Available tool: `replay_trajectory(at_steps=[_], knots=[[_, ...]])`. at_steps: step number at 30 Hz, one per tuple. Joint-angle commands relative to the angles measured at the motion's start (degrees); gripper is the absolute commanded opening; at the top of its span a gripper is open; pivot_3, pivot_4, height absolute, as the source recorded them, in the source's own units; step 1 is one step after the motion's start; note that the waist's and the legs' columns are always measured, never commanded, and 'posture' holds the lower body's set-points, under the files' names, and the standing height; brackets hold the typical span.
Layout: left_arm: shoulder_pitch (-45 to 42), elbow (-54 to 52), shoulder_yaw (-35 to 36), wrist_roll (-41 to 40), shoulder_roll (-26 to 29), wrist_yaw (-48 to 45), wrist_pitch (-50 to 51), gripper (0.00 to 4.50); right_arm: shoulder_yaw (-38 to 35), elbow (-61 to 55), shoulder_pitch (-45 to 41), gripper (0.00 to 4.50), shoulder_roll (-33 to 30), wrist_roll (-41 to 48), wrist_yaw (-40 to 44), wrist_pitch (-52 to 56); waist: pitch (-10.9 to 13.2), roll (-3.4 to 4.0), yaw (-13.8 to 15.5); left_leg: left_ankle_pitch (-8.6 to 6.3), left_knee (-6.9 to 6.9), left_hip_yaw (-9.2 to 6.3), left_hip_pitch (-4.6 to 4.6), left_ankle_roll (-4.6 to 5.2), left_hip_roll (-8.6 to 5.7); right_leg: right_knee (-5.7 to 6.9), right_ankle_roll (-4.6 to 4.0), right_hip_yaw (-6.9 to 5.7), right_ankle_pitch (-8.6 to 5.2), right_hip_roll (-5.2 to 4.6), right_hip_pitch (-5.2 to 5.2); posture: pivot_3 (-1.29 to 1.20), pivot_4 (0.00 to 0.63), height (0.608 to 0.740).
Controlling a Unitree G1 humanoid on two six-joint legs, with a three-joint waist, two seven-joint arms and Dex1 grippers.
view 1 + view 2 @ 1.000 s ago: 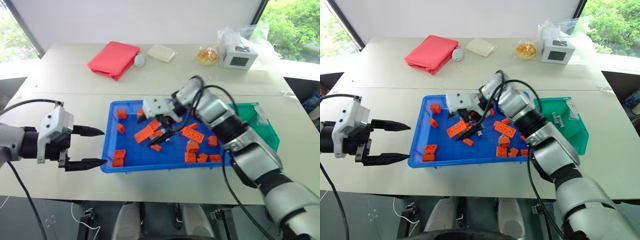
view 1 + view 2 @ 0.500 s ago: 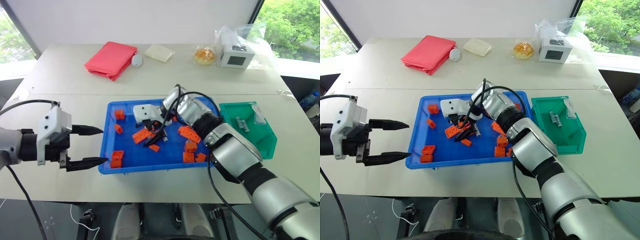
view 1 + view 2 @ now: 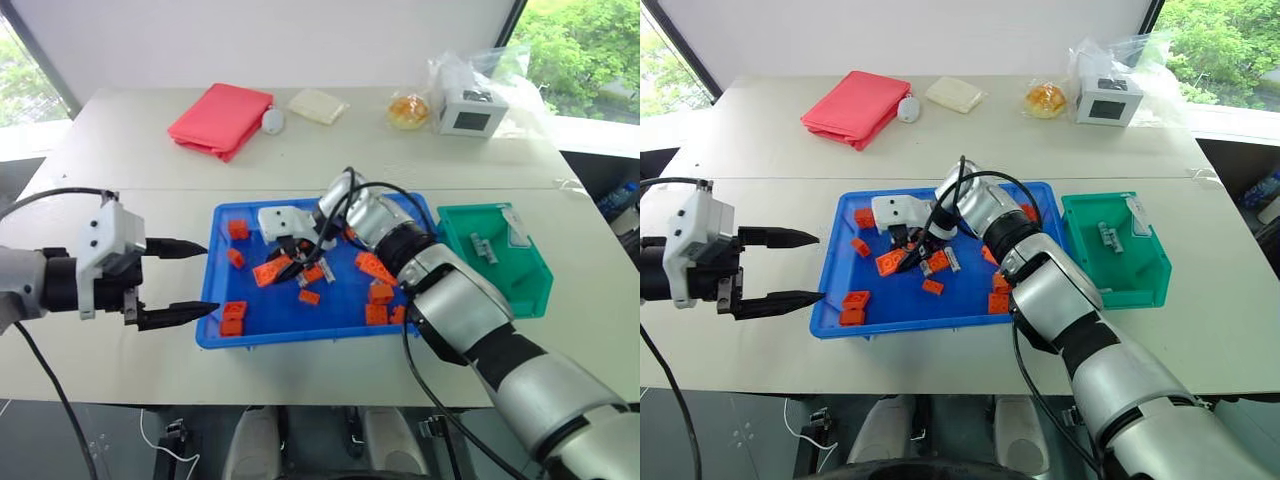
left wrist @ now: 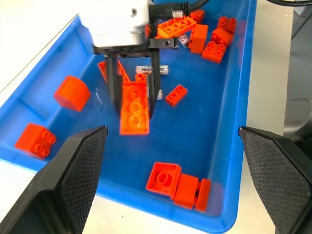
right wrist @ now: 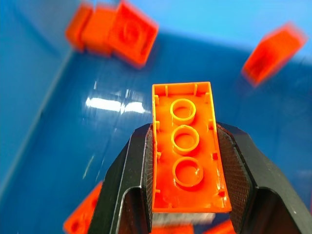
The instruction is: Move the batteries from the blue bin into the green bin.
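- Two batteries [image 3: 1108, 238] lie in the green bin [image 3: 1150, 290], head views; at least one more, a battery with a white label [image 3: 951, 259], lies in the blue bin [image 3: 830, 318] on the desk [image 3: 760, 150], just beside the right gripper [image 3: 908, 256].
- Left wrist view: right gripper's fingers [image 4: 115, 92] sit either side of a long orange brick [image 4: 134, 106], with the labelled battery just behind it. Left gripper [image 4: 175, 180] hangs at the tray's left rim, fingers [image 4: 73, 170] spread wide, nothing between them.
- Right wrist view: fingers [image 5: 124, 190] close against the long sides of the brick, hollow underside facing the camera. Wrong object gripped.
- Risk: carrying the brick to the green bin puts a non-task item there and leaves the battery behind.
- Risk: dropping the brick back could knock or cover the battery; loose bricks [image 3: 853, 308] crowd the floor.
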Motion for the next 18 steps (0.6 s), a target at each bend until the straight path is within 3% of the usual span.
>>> replay_trajectory(at_steps=[1,3,9,18], knots=[[-1.5,-0.2,0.2,-0.5,0.0,0.3,-0.6,4.50,-0.7,-2.9,-0.6,1.23,3.6,-0.1,-3.6,0.0,0.0,0.00,-0.4,0.00,-0.01,-0.01,0.00,0.00,0.00,0.01,0.00,0.00,0.00,0.00,0.00,0.00,0.150,0.734],[-2.1,-0.1,-0.2,-0.4,-0.1,0.4,-0.6,4.50,-0.3,-3.3,0.1,1.23,5.1,-0.8,-5.2,1.3,0.0,-0.01,-0.7,0.00,-0.01,-0.01,0.00,0.00,0.00,0.01,0.00,0.00,0.00,0.00,0.00,0.00,0.150,0.734],[-3.0,0.5,-1.1,0.0,-0.1,0.2,-1.0,4.50,-0.2,-8.5,1.6,4.15,2.5,-0.9,-2.5,1.9,0.0,-0.07,-0.6,0.00,0.01,0.00,0.00,-0.01,-0.04,0.00,0.00,0.01,0.00,-0.07,0.02,0.00,0.150,0.734],[-4.6,1.8,-2.7,0.7,0.0,0.1,-2.1,4.50,1.3,-9.9,4.6,4.15,-6.7,-2.5,2.3,-7.0,0.0,-0.08,-0.9,0.00,-0.01,0.00,0.00,0.00,-0.01,0.00,0.00,0.01,0.00,0.01,0.00,0.00,0.150,0.734]])
